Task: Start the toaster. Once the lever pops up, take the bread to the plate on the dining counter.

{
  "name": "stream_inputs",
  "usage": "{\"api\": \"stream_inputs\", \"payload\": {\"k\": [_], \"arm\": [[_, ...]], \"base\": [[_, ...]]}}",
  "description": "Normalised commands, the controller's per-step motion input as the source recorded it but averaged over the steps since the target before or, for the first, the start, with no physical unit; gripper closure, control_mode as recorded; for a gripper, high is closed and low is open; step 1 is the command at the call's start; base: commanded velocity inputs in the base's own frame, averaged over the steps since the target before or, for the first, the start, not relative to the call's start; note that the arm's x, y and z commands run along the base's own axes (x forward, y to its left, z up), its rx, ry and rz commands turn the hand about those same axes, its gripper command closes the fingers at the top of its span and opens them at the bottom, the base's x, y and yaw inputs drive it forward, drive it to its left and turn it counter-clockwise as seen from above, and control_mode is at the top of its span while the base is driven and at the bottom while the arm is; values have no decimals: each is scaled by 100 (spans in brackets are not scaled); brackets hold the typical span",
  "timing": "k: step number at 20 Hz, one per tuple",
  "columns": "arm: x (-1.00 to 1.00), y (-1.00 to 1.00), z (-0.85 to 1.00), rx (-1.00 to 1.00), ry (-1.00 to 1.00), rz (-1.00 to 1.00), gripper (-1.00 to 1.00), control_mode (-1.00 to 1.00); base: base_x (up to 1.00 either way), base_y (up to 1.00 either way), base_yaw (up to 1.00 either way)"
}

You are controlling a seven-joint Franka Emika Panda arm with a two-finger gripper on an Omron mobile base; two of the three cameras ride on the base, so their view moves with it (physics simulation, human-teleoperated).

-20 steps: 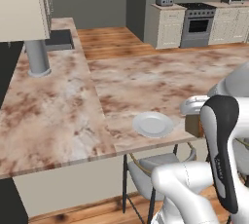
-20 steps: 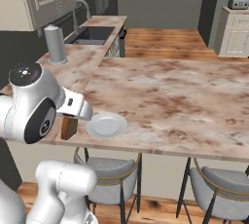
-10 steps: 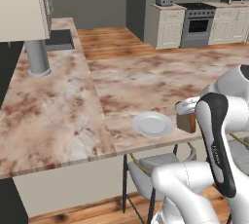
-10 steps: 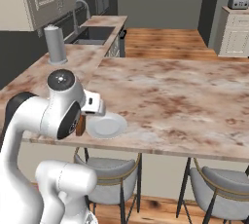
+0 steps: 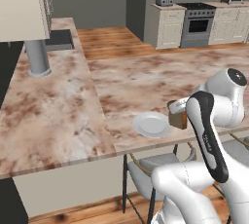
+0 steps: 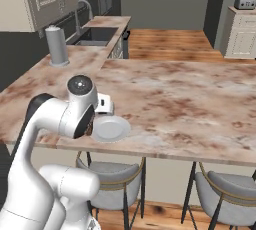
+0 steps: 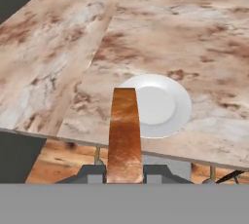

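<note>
Here the gripper (image 7: 124, 172) is closed on the bread (image 7: 124, 133), holding the slice edge-on in the air beside the plate (image 7: 160, 102), not touching it. The plate lies flat near the front edge of the dining counter (image 7: 194, 33), above a grey stool (image 6: 112, 194).

The bench (image 7: 204, 33) across the middle of the frame looked like polished marbled stone, cream veined with reddish brown, smooth with a thin pale edge. On it the plate (image 7: 168, 102) appeared as smooth, glossy white ceramic, while the bread (image 7: 124, 130) at lower centre showed a matt, grainy brown crust. Below the bench, the floor (image 5: 87, 211) at lower left was warm varnished wood planking, and a chair seat (image 6: 222, 186) at lower right looked like matt grey cloth.
</note>
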Motion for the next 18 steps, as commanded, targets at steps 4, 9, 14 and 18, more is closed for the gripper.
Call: {"api": "stream_inputs", "payload": {"k": [4, 9, 14, 18], "arm": [[45, 0, -29, 0, 0, 2, 100, -100], [46, 0, -35, 0, 0, 0, 100, -100], [29, 0, -39, 0, -4, 0, 100, -100], [33, 0, -36, 0, -4, 0, 100, -100]], "base": [[0, 0, 0], [0, 0, 0], [0, 0, 0], [0, 0, 0]]}}
